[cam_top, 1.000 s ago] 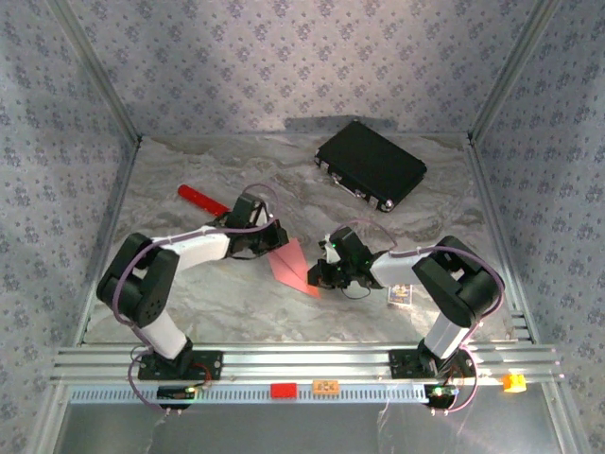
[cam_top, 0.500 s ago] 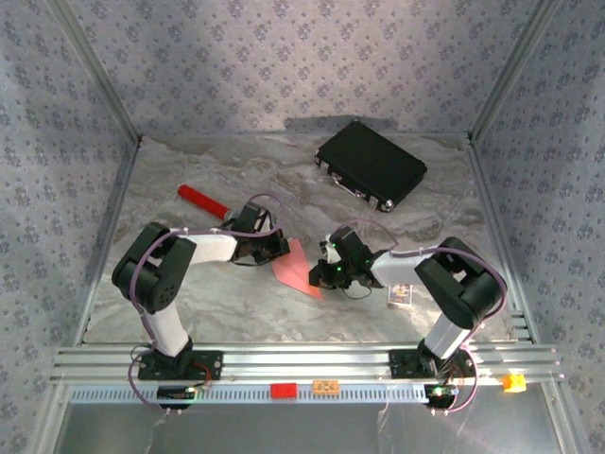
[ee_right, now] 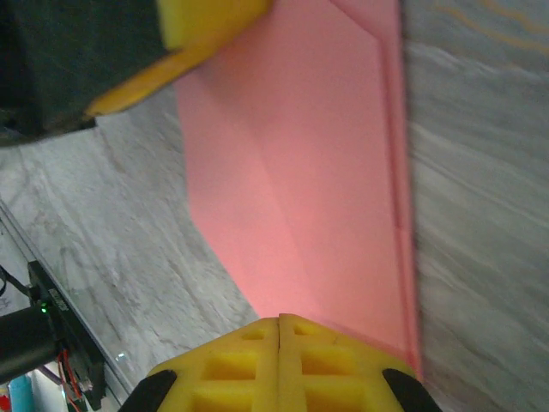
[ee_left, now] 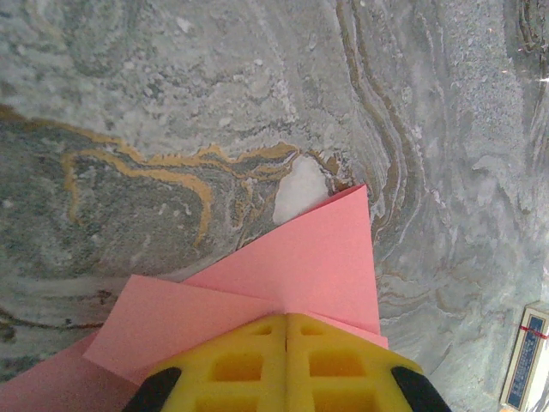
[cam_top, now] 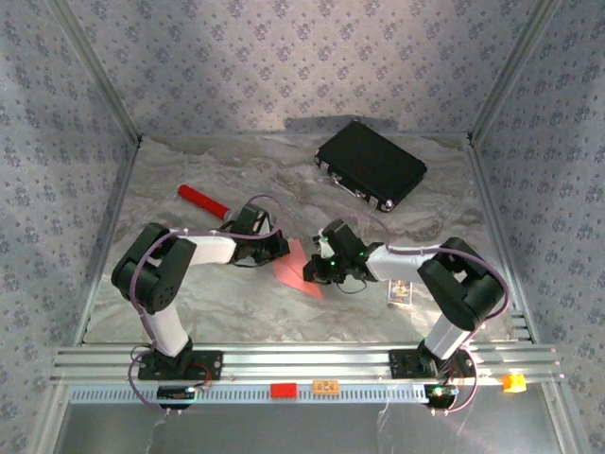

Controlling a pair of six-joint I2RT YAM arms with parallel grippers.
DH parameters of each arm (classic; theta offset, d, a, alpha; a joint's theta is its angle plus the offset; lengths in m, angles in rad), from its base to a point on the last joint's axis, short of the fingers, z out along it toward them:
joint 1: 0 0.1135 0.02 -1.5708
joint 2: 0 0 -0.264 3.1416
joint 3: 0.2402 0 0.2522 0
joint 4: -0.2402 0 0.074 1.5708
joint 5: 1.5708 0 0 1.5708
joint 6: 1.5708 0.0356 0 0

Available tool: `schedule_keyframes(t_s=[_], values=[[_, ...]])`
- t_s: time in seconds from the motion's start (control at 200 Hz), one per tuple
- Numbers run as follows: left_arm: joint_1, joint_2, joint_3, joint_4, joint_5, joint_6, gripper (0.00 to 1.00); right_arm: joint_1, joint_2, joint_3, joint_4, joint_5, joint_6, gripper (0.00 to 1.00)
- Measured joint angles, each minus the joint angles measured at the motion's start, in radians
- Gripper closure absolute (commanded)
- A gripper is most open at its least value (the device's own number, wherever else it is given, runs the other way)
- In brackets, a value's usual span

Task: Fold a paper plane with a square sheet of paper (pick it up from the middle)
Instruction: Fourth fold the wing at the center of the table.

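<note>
1. My left fingers (ee_left: pixel 286 339) were clenched shut with nothing between them. Their tips sat over the folded sheet of paper (ee_left: pixel 309 257), whose point ran away toward the upper middle of that frame.
2. My right fingers (ee_right: pixel 280 335) were clenched on the sheet's lower end; its doubled long edge ran up the right side.
3. From above, the sheet lay mid-frame on the desk (cam_top: pixel 236 303), its long axis slanting from upper left to lower right, between both sets of fingers.
4. I judged both arms equally near, so the next crease should follow that slant.
</note>
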State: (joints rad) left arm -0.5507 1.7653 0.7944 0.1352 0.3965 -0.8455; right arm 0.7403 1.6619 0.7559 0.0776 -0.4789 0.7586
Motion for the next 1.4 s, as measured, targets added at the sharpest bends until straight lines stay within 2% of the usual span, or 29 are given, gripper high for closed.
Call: schedule_keyframes(t_s=[0.24, 0.42, 0.675, 0.949, 1.219, 1.284, 1.349, 1.399], values=[[0.0, 0.0, 0.0, 0.001, 0.0, 0.0, 1.0, 0.005, 0.092, 0.074, -0.027, -0.014, -0.026, 1.0], [0.0, 0.0, -0.003, 0.008, 0.0, 0.0, 1.0, 0.004, 0.098, 0.05, -0.024, -0.02, -0.042, 0.97], [0.0, 0.0, -0.008, 0.021, 0.0, 0.0, 1.0, 0.002, -0.056, -0.149, 0.033, -0.034, -0.04, 0.96], [-0.002, 0.003, -0.012, 0.031, 0.012, -0.001, 1.0, -0.007, -0.15, -0.296, 0.156, -0.04, -0.018, 0.96], [-0.002, 0.004, -0.012, 0.033, 0.015, -0.004, 1.0, -0.006, -0.224, -0.333, 0.09, -0.032, -0.011, 0.96], [-0.002, 0.004, -0.012, 0.033, 0.015, -0.004, 1.0, -0.007, -0.265, -0.339, 0.043, -0.01, 0.006, 0.94], [-0.002, 0.004, -0.012, 0.034, 0.017, -0.005, 1.0, -0.013, -0.322, -0.341, -0.003, 0.007, 0.025, 0.83], [-0.001, 0.004, -0.013, 0.034, 0.019, -0.012, 1.0, -0.02, -0.363, -0.336, -0.033, 0.02, 0.032, 0.8]])
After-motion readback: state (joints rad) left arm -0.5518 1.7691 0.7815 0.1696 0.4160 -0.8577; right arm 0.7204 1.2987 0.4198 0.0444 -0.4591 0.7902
